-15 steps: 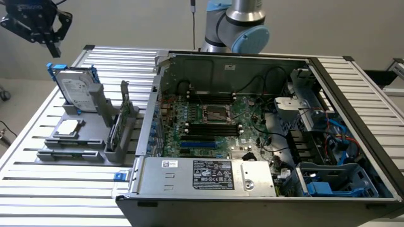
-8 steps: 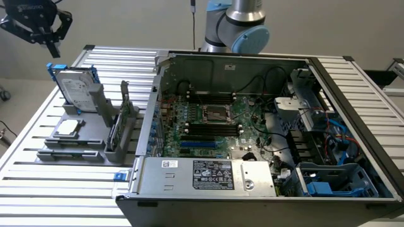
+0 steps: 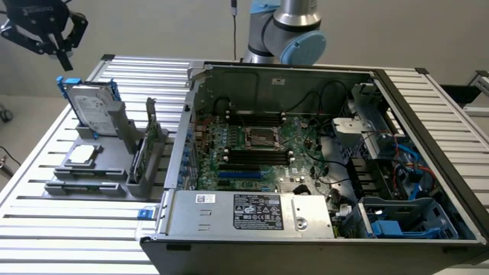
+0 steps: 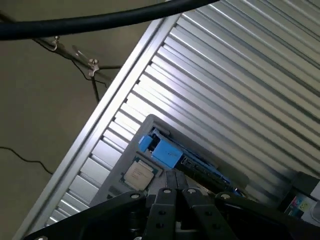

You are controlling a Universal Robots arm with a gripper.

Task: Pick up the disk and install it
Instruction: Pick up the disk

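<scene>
One disk (image 3: 95, 109) waits in its rack (image 3: 80, 186); the claw (image 3: 63, 57) hangs above, pinched shut and empty.
It stands on edge at the exterior view's left, blue carrier up, likely so it can be gripped from above; the case (image 3: 306, 258) lies open at the right.

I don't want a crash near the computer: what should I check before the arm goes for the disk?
1. disk standing upright in grey holder: ok
2. gripper clear of the disk, holding nothing: ok
3. jaws open for a grasp: not ok, they are shut
4. computer case side open: ok
5. drive bay free for the disk: cannot tell
</scene>
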